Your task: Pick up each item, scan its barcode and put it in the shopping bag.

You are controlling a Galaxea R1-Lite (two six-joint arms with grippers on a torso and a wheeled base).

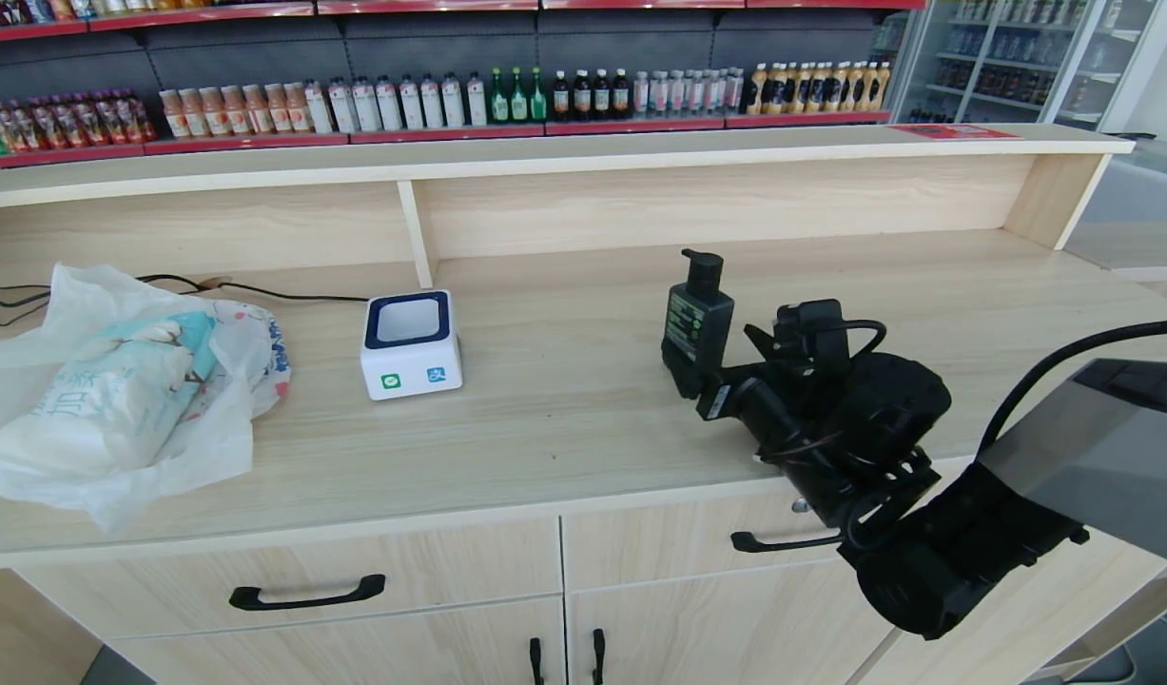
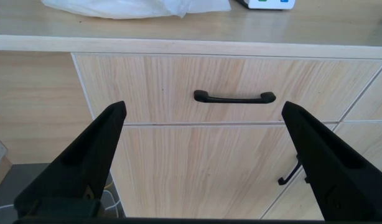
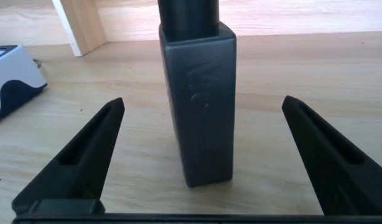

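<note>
A black pump bottle (image 1: 697, 319) stands upright on the wooden counter (image 1: 564, 419), right of centre. My right gripper (image 1: 735, 376) is open beside it at counter height. In the right wrist view the bottle (image 3: 197, 106) stands between the spread fingers (image 3: 91, 149), untouched by either. The white scanner (image 1: 411, 344) with a blue-rimmed window sits at the counter's middle. At the left lies the white plastic shopping bag (image 1: 98, 390), holding a pale package. My left gripper (image 2: 203, 106) is open and empty below the counter, facing a drawer front.
A black cable (image 1: 260, 290) runs along the counter's back left. An upright wooden divider (image 1: 414, 233) and a raised ledge stand behind the scanner. Drawer handles (image 2: 234, 97) sit under the counter edge. Shelves of bottles (image 1: 507, 95) line the far wall.
</note>
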